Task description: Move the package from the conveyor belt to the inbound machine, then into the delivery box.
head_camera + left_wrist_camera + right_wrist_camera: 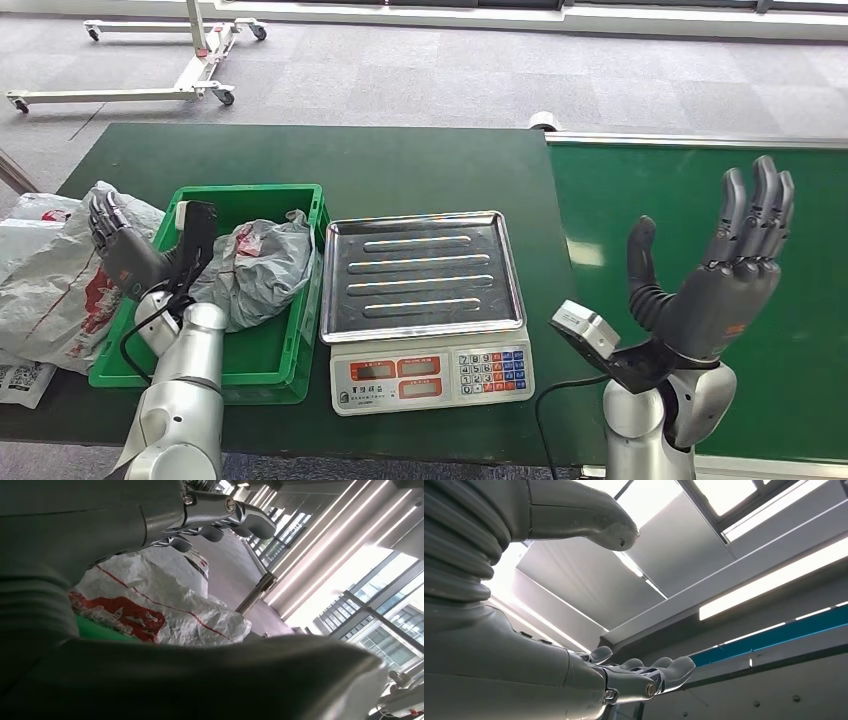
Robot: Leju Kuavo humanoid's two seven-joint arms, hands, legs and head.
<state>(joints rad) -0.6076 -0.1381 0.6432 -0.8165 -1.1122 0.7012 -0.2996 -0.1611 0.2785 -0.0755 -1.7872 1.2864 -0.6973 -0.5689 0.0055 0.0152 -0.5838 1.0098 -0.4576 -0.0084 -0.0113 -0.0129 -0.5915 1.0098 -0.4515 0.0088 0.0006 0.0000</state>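
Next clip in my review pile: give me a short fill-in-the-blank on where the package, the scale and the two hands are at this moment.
1. The grey package lies inside the ____ crate.
2. The metal tray of the scale holds ____.
3. The right hand is raised over the conveyor belt with its fingers pointing ____.
4. The left hand hovers beside the crate, over the white ____ with red print.

Missing words: green; nothing; up; bags

The scale tray (420, 272) lies bare and reachable from above — the green bin (300, 352) flanks it.
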